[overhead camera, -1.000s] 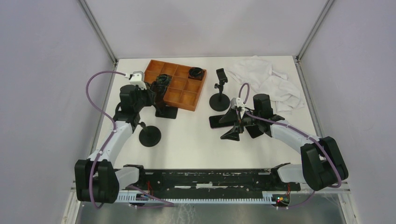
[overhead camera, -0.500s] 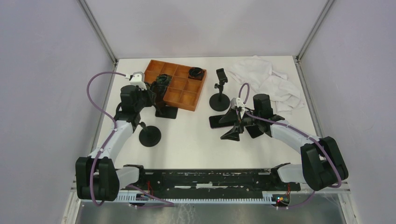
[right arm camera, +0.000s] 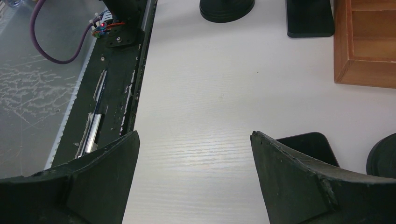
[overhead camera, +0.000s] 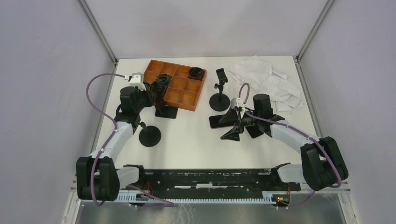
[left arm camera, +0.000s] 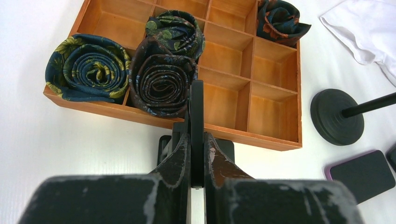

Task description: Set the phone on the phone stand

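My left pincer [left arm camera: 196, 142] clamps a phone [left arm camera: 196, 100] by the tray [left arm camera: 261, 138]; my right pincer [right arm camera: 194, 136] gapes wide, empty, beside another phone [right arm camera: 308, 142].

Orange-brown tray [left arm camera: 261, 139]; navy floral rolled tie [left arm camera: 88, 67]; phone [left arm camera: 364, 170] black, purple-edged; cloth [overhead camera: 268, 81] and table [left arm camera: 70, 140] white.
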`<state>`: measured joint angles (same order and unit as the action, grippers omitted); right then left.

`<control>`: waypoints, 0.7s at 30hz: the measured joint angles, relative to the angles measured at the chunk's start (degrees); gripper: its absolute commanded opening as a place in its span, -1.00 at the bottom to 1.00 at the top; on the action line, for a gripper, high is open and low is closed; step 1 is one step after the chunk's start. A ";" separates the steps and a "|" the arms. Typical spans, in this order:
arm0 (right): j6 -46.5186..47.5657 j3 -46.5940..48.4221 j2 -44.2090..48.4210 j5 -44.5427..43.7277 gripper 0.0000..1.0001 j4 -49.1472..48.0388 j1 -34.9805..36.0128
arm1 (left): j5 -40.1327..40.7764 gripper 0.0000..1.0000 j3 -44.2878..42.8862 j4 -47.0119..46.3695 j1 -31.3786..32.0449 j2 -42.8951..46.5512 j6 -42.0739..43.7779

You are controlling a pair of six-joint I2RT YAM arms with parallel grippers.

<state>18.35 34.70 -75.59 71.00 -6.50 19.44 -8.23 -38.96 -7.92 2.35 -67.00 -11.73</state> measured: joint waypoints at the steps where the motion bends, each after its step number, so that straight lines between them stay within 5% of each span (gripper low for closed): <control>1: -0.02 0.00 0.00 0.00 0.91 0.00 0.00 | 0.00 -0.80 0.00 0.02 -0.02 0.00 0.00; 21: 0.00 0.00 0.02 0.11 0.91 0.15 0.00 | 0.63 -0.29 0.00 1.27 -0.13 0.00 0.02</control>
<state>18.35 34.70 -75.57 71.11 -6.35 19.44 -7.60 -38.96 -6.66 2.22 -67.00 -11.70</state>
